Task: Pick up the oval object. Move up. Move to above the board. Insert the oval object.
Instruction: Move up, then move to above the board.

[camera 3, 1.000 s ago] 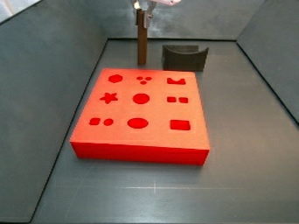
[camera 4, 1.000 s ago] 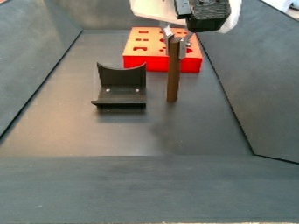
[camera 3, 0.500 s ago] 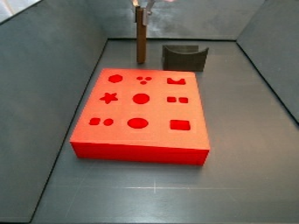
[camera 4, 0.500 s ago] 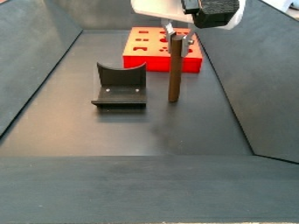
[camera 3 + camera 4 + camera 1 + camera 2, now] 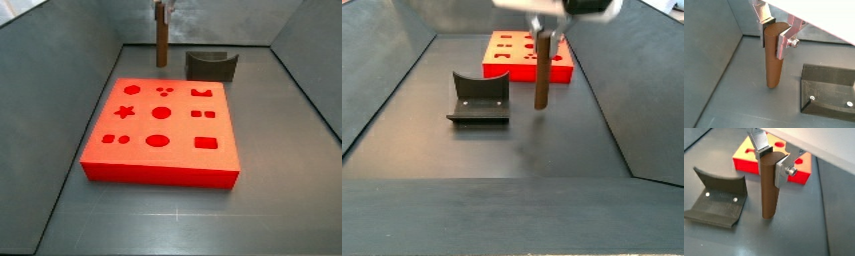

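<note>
Matt brown oval object (image 5: 767, 188) in the hand's (image 5: 773, 159) shiny silver metal fingers (image 5: 785, 170).

Gripper (image 5: 773, 161) clamps the upright brown oval object (image 5: 768, 188) beyond the red board (image 5: 162, 130).

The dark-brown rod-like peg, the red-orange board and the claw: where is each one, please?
Dark-brown rod-like peg (image 5: 767, 190): wrist view, mid-shaft.
Red-orange board (image 5: 181, 165): side view, bare top surface near the front.
Claw (image 5: 777, 31): wrist view, between the fingertips, shut on the peg.

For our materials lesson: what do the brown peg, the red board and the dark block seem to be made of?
Held in the pincer, the oval object looks matte brown, perhaps wood or plastic. The board is evenly bright red, likely plastic. The dark block, dull grey with screws, could be plastic or metal.
</note>
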